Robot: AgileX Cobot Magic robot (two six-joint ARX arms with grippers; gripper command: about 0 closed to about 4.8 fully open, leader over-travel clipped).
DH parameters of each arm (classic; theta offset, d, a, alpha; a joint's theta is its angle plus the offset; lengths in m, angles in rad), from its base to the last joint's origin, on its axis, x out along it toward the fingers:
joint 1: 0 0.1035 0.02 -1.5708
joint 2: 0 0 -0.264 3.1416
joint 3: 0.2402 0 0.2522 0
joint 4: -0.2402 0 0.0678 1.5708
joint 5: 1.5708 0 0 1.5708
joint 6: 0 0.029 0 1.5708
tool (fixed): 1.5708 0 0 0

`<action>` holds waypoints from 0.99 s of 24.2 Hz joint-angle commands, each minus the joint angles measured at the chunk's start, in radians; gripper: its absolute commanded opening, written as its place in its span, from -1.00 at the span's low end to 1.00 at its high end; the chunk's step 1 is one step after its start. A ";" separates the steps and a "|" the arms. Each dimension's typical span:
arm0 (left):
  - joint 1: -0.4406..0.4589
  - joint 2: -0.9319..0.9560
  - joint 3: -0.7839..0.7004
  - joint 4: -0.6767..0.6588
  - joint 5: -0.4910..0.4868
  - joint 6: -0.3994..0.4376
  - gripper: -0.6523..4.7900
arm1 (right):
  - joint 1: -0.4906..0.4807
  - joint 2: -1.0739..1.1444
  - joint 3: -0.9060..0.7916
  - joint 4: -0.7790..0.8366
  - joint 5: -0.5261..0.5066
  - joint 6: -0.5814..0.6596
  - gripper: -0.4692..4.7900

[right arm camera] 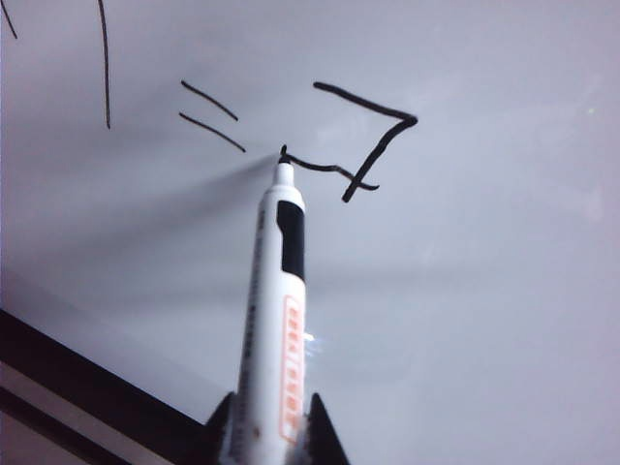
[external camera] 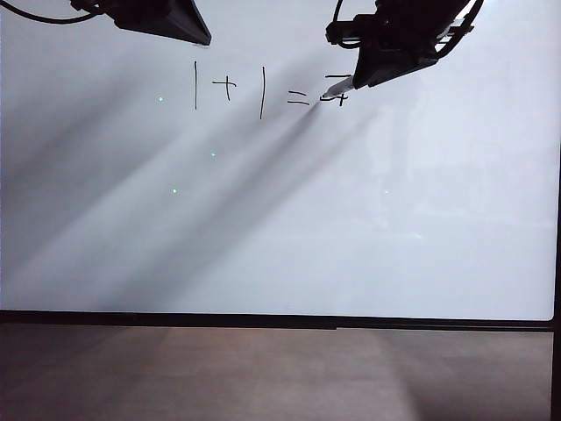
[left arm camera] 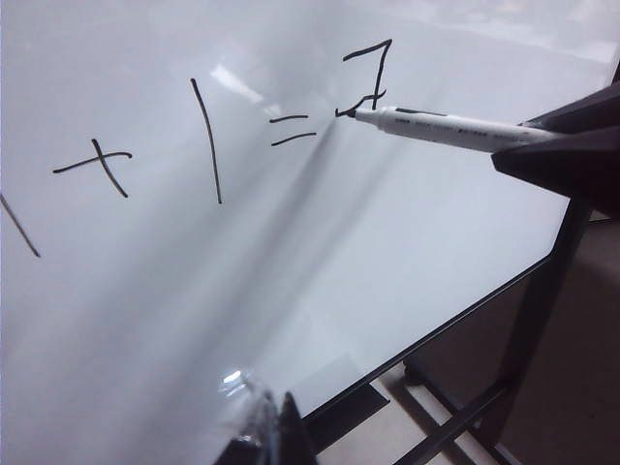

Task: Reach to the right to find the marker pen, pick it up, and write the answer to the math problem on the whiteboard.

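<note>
While the right gripper (right arm camera: 268, 431) squeezes the marker pen (right arm camera: 274, 320) at the half-drawn answer (right arm camera: 358, 140), a hard push could smear it. The left gripper (left arm camera: 262, 436) is shut.

Both grippers — left (external camera: 180, 31), right (external camera: 386, 66) — are black, wedge-shaped, angular, with black cables looping behind.

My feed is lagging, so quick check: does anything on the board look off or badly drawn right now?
Only the answer looks odd: after the problem it has a top bar, a diagonal and a low stroke, more like a crossed seven than a two, with that stroke crossing near the diagonal's foot. The right tool holds the pen, tip at that stroke's end. The left tool hangs clear.
</note>
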 commanded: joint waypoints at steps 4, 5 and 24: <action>-0.001 -0.004 0.001 0.010 0.004 0.003 -0.78 | 0.000 0.005 0.005 0.051 -0.001 -0.002 -0.84; -0.001 -0.004 0.001 0.010 0.003 0.003 -0.78 | 0.000 0.008 0.005 0.054 -0.002 -0.002 -0.84; -0.001 -0.004 0.001 -0.009 0.003 0.003 -0.78 | -0.003 0.035 0.006 0.056 0.002 -0.003 -0.84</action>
